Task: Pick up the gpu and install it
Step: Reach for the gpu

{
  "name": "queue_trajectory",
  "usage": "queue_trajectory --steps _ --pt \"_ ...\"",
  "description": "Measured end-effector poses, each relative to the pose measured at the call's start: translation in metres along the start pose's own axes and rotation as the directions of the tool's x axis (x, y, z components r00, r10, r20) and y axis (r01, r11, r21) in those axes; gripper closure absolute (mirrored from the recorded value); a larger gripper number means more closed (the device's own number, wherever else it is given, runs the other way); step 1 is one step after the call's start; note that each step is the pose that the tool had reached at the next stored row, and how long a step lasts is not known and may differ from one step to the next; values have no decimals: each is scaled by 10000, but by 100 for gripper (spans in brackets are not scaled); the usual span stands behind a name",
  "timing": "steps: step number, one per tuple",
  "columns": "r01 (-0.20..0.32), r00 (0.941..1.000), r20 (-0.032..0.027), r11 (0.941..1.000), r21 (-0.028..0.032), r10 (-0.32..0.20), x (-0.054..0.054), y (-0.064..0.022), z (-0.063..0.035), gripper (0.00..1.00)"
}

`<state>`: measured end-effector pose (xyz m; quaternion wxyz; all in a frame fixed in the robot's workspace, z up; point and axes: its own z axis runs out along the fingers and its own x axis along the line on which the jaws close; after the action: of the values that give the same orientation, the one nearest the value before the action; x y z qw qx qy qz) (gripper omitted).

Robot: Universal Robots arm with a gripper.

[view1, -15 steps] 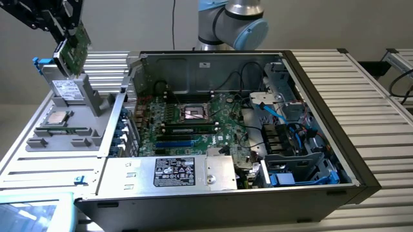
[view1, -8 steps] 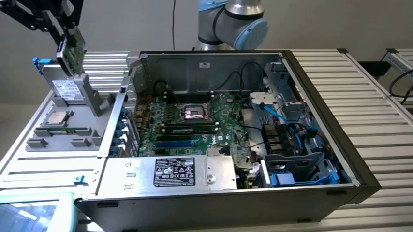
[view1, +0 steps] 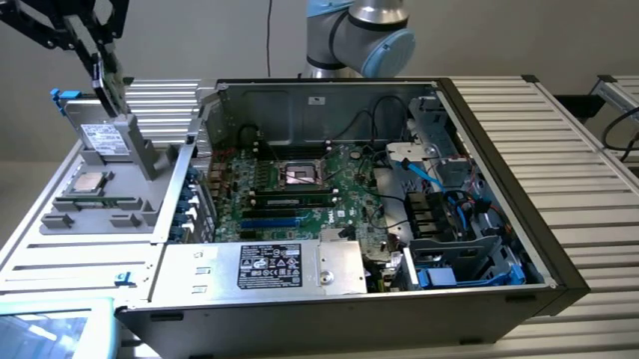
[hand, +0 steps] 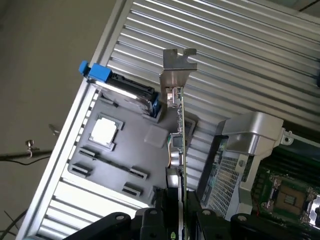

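My gripper (view1: 97,46) hangs high at the exterior view's left, shut on the gpu (view1: 109,84), which hangs upright from the fingers above the grey parts tray (view1: 60,239). In the wrist view the gpu (hand: 179,131) appears edge-on as a thin card. Its silver metal bracket (hand: 177,65) is at the far end and its near end is clamped in my gripper (hand: 177,212). The open computer case (view1: 559,247) lies to the exterior view's right, with the green motherboard (view1: 289,187) flat inside it.
The tray holds a square processor chip (view1: 90,182) and a silver drive with a blue latch (view1: 64,96) standing at its back. The case contains cables, a drive cage (view1: 459,247) and a labelled power supply (view1: 269,265). Ribbed metal table (view1: 589,172) surrounds everything.
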<state>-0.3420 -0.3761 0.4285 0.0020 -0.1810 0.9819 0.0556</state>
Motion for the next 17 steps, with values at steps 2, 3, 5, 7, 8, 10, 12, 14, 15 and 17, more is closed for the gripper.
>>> queue_trajectory --steps 2,3,5,7,8,10,12,14,15,17 --pt "361 9993 -40 9993 -9 -361 0 0 1 72" --pt "540 9985 -60 9985 -15 -540 0 0 2 72" --pt "914 9958 -99 9958 -26 -914 0 -1 5 72" --pt "1269 9918 -136 9919 -40 -1269 0 -1 8 72" --pt "1445 9894 -156 9895 -47 -1446 0 -1 9 72" --pt "1809 9833 -193 9835 -65 -1810 0 -1 12 72" --pt "2164 9760 -226 9763 -86 -2166 0 -2 14 72" --pt "2506 9677 -262 9680 -104 -2508 0 -2 14 72" --pt "2678 9630 -280 9634 -113 -2680 0 -2 15 72" --pt "3031 9524 -316 9529 -133 -3033 0 -2 16 72"
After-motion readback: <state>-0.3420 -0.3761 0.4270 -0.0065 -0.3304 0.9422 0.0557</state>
